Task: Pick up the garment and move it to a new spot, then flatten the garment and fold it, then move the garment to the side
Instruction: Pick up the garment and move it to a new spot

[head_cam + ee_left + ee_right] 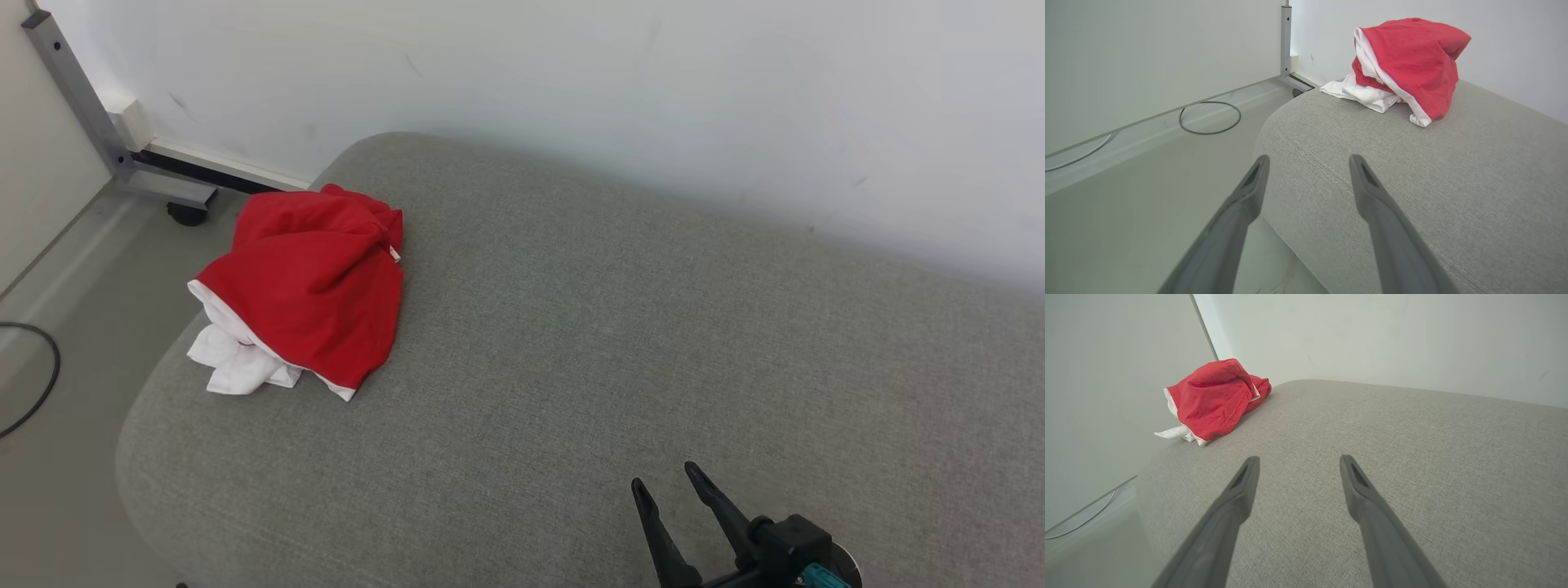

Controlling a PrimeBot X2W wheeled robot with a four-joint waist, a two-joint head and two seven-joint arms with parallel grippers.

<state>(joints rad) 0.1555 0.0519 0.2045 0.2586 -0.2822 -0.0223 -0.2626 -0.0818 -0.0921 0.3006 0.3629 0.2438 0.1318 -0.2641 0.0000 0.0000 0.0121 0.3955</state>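
The garment [314, 286], a crumpled heap of red cloth with white showing at its lower edge, lies on the grey cushion [612, 327] near its far left corner, close to the wall. The right gripper [664, 475] hangs over the cushion's near right part, its 2 fingers spread with nothing between them, well apart from the garment, which sits ahead and to its left. The left gripper [1309, 158] is likewise spread and empty, poised by the cushion's rounded left edge, with the garment farther ahead of it. A dark cable [49, 367] loops on the floor at the left.
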